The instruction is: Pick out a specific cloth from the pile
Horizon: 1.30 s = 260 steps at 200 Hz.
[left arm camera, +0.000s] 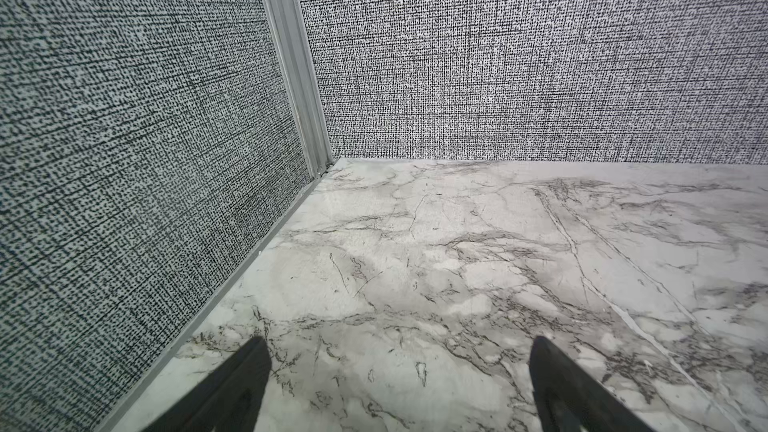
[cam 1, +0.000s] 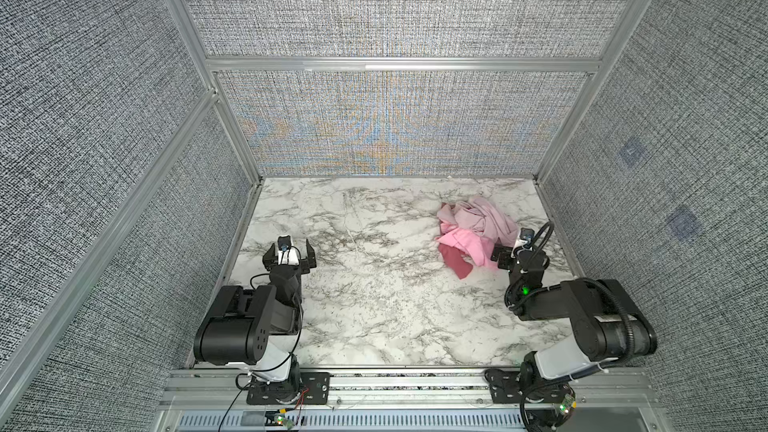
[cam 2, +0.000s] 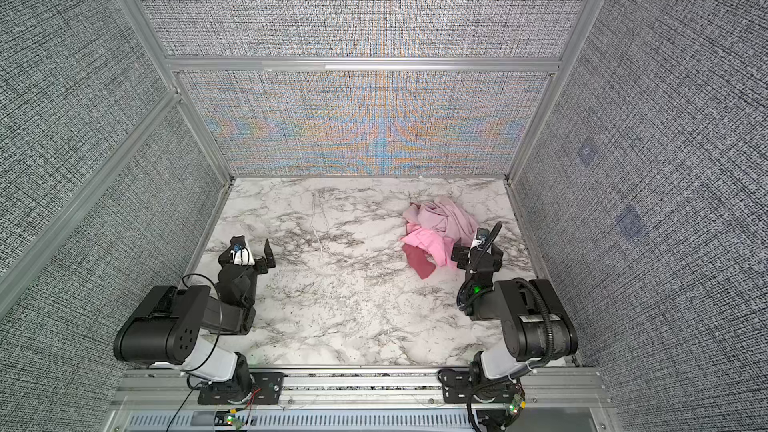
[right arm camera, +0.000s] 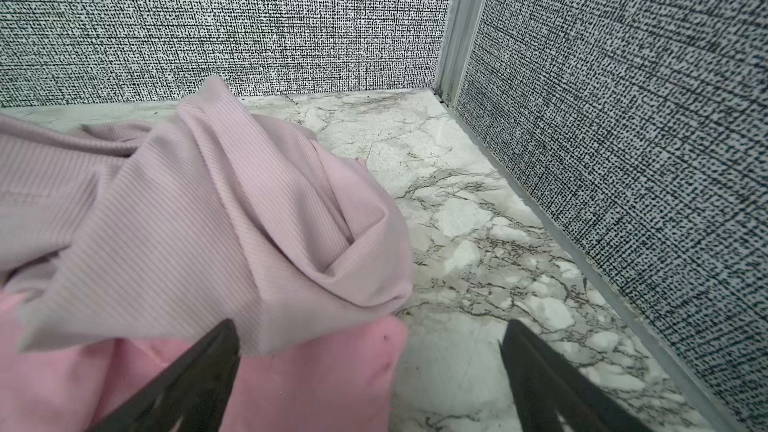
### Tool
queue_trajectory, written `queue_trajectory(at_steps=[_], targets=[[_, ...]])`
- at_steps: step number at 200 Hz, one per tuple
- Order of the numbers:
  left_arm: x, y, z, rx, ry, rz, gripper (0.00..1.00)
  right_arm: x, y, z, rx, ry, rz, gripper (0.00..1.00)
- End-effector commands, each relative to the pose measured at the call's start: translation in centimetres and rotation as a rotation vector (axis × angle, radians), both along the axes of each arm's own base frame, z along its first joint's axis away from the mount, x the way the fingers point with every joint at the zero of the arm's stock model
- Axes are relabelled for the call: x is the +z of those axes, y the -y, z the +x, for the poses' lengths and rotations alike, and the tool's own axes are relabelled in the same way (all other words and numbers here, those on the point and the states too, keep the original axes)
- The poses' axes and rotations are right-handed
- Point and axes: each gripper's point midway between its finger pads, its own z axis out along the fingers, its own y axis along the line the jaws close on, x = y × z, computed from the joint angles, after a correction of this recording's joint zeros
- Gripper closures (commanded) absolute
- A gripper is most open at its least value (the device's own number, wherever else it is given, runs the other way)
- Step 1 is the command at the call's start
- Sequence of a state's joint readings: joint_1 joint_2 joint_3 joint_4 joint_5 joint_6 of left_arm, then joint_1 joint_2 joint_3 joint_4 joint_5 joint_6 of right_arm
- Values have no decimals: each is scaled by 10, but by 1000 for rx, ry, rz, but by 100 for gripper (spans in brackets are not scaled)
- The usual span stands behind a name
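The cloth (cam 1: pixel 456 264) (cam 2: pixel 420 264) is a darker rose-red piece. It lies flat on the marble and sticks out from under the near left edge of the pile (cam 1: pixel 478 222) (cam 2: pixel 444 220). The pile is a heap of pale and bright pink fabrics at the right rear. My right gripper (cam 1: pixel 515 249) (cam 2: pixel 478 252) (right arm camera: pixel 370 326) stands open at the pile's near right edge and holds nothing. One of its fingers (right arm camera: pixel 199 367) lies over the bright pink fabric (right arm camera: pixel 311 376). The rose-red cloth is out of the right wrist view. My left gripper (cam 1: pixel 290 249) (cam 2: pixel 247 253) (left arm camera: pixel 399 342) is open and empty, low over the marble at the left.
Grey woven walls on aluminium posts (cam 1: pixel 232 135) (left arm camera: pixel 299 89) (right arm camera: pixel 461 27) enclose the marble table (cam 1: pixel 374 305) on three sides. The right wall (right arm camera: pixel 623 160) is close to my right gripper. A metal rail (cam 1: pixel 415 384) with both arm bases runs along the front edge.
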<state>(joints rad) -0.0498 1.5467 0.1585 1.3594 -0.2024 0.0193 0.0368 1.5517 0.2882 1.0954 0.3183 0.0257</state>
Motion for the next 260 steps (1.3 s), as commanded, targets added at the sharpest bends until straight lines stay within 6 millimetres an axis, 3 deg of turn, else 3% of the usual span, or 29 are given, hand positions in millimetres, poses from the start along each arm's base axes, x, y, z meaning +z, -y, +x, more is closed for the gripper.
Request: queue_trajectory(at_steps=[1, 198, 217, 233, 260], targets=[[8, 0, 1, -2, 32, -4, 1, 1, 2, 1, -14, 3, 4, 1], [7, 1, 2, -6, 25, -6, 1, -1, 3, 4, 16, -8, 38, 1], [9, 1, 0, -8, 38, -3, 1, 14, 4, 2, -12, 3, 13, 1], [17, 3, -3, -18, 53, 11, 12, 35, 2, 6, -27, -30, -16, 3], [53, -3, -6, 42, 65, -4, 24, 73, -18, 12, -17, -71, -4, 4]])
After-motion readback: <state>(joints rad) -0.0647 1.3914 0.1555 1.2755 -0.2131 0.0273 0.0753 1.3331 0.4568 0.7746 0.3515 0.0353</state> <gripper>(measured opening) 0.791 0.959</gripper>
